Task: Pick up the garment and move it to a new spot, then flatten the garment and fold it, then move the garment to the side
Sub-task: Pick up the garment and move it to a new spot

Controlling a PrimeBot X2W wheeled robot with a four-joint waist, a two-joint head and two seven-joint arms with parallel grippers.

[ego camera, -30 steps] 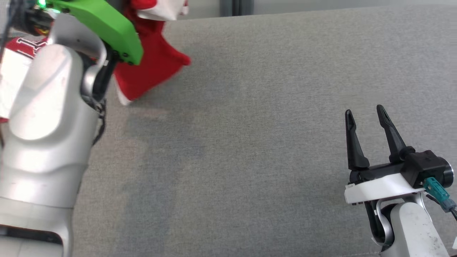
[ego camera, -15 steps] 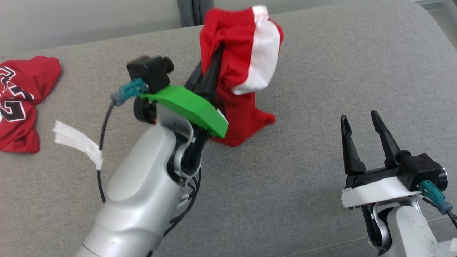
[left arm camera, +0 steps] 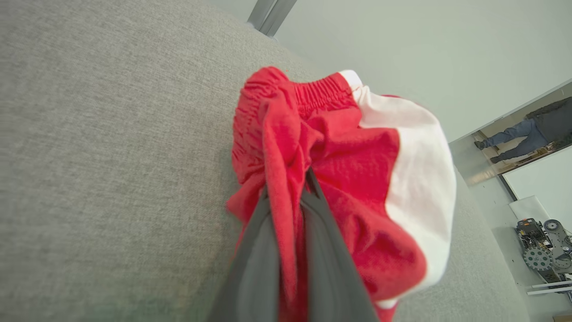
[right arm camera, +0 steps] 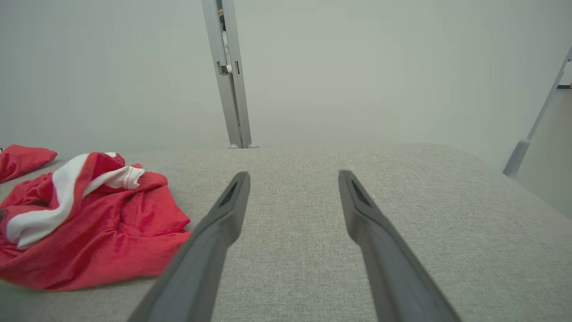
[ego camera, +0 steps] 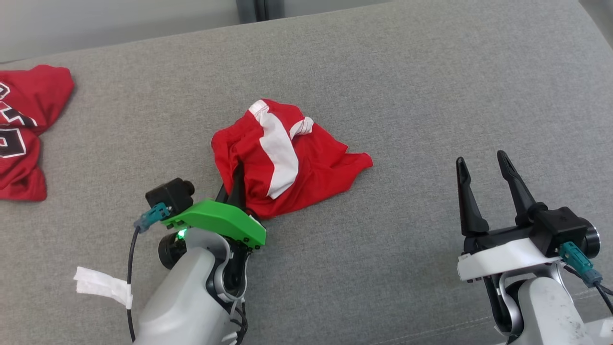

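Garment (ego camera: 311,163) is pinched at its 7 o'clock edge by L gripper (ego camera: 238,176) — long axis prob. 10-to-4; R gripper (ego camera: 480,160), wide & empty, is seen well apart at 3 o'clock

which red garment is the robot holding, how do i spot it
On the wide grey cushion, look near the middle, not the far left edge. The crumpled red shorts lie there, pinched by the left claw. Their broad white stripe and elastic waistband set them apart from the red lettered jersey at the left.
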